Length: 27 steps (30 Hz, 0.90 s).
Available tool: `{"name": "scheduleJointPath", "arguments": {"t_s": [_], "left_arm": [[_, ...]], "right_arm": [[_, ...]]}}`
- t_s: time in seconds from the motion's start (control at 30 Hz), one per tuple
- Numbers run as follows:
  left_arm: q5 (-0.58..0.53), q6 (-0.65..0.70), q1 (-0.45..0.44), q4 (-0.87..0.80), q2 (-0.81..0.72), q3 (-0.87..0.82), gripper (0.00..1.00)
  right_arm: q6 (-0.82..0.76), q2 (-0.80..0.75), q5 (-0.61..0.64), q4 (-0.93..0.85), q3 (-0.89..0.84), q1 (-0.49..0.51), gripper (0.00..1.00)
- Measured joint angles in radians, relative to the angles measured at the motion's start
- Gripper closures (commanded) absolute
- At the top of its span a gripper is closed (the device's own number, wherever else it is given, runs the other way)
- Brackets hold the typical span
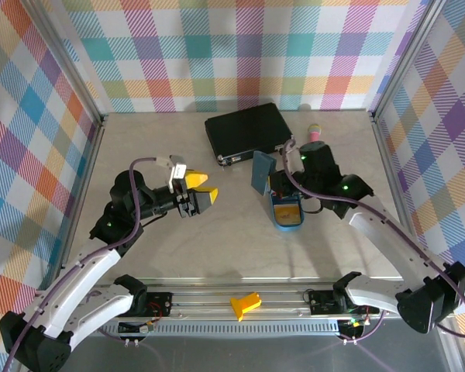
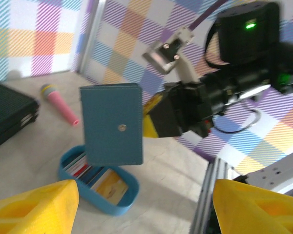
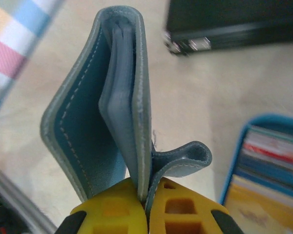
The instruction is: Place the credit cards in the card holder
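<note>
Right gripper [image 3: 146, 199] pinches the card holder [image 2: 111, 124] upright and ajar near the blue tray [image 2: 112, 207] of credit cards [image 2: 95, 178], seemingly presenting its pockets for loading, while the left gripper [image 1: 203, 191] hovers nearby, fingers spread.

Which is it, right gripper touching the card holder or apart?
Touching: right wrist view shows the right gripper pinching the card holder at its lower edge.

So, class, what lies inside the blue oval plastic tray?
Several thin plastic cards: yellow-orange, blue, red. The teal folding wallet, held by the right gripper, hides part of the tray.
</note>
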Motion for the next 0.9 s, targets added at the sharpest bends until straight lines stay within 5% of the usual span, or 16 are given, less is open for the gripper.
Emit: {"name": "scheduleJointPath", "arguments": {"t_s": [0.3,0.9], "left_arm": [[-0.113,-0.020,0.000,-0.136,-0.016,-0.044,0.30],[-0.213,-0.263,-0.006,-0.035,-0.066,-0.296,0.35]], "right_arm": [[0.174,0.237,0.256,-0.332,0.178,0.147,1.00],[0.215,0.530,0.092,-0.412,0.258,0.194,0.92]]}}
